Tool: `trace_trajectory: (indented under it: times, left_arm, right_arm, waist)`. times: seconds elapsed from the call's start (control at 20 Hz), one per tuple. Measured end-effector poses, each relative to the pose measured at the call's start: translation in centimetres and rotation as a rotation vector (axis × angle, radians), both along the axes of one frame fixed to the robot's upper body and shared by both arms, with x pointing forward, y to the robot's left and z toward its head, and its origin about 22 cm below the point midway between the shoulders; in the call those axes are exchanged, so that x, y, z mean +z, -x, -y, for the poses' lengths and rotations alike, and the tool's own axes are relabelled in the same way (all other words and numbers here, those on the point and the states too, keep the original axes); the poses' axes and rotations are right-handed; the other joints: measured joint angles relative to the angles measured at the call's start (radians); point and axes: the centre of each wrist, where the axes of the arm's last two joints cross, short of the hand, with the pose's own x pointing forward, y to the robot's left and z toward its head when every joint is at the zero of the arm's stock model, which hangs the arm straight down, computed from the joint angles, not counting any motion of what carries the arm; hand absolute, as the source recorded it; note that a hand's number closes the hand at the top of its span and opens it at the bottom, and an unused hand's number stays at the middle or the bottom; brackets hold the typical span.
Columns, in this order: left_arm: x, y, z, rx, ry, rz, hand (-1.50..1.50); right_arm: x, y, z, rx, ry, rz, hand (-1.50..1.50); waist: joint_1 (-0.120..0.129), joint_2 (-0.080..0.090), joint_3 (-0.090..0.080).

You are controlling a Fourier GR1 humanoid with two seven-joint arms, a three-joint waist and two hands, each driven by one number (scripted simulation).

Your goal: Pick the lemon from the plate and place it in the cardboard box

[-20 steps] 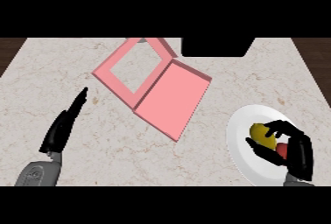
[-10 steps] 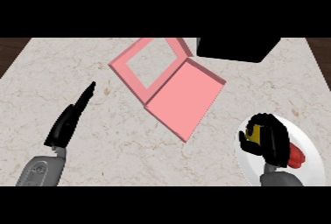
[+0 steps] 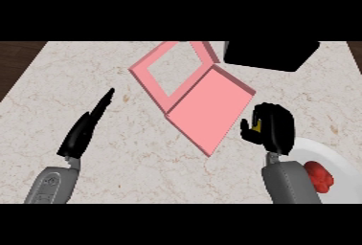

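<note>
Counter (image 3: 141, 158): pale marbled stone, filling nearly the whole view beneath both arms.

Cardboard box (image 3: 194, 98): pink, lying opened out flat on the counter, just left of the right hand and up from it. One half is a hollow frame with counter showing through; the other is a plain slab whose near edge runs close by the right hand's thumb side. The box sits well to the right of the left hand.

Black block (image 3: 272, 53): dark boxy object at the far edge of the counter, straight beyond the right hand, apart from it.

Plate (image 3: 338, 160): white, round, partly cut by the right border. It lies just below and to the right of the right hand, with the grey forearm crossing its left rim.

Left hand (image 3: 84, 131): fingers straight and together, pointing away up the counter, holding nothing. It rests low at the left.

Right hand (image 3: 272, 128): fingers curled shut around the lemon (image 3: 259, 126), seen from the back of the hand, off the plate and beside the box's lower corner. Only a sliver of yellow shows between thumb and fingers; the rest is hidden inside the grasp.

Red item (image 3: 320, 176): small lumpy thing lying on the plate, below and right of the right hand, beside the forearm.
</note>
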Motion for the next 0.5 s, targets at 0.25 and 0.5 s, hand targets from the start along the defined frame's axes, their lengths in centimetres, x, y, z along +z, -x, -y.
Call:
trace_trajectory:
  times: [0.25, 0.5]
  left_arm:
    - [-0.2, -0.1, 0.3, -0.001, -0.004, -0.017, 0.0]
    - [-0.4, -0.2, 0.6, 0.003, -0.003, -0.027, 0.0]
  right_arm:
    - [3.8, -2.8, -2.8, -0.125, 0.049, 0.0, 1.5]
    - [8.6, -5.2, -6.1, -0.291, 0.097, 0.004, 1.5]
  waist:
    - [-0.003, -0.013, 0.006]
    - [-0.007, -0.023, 0.012]
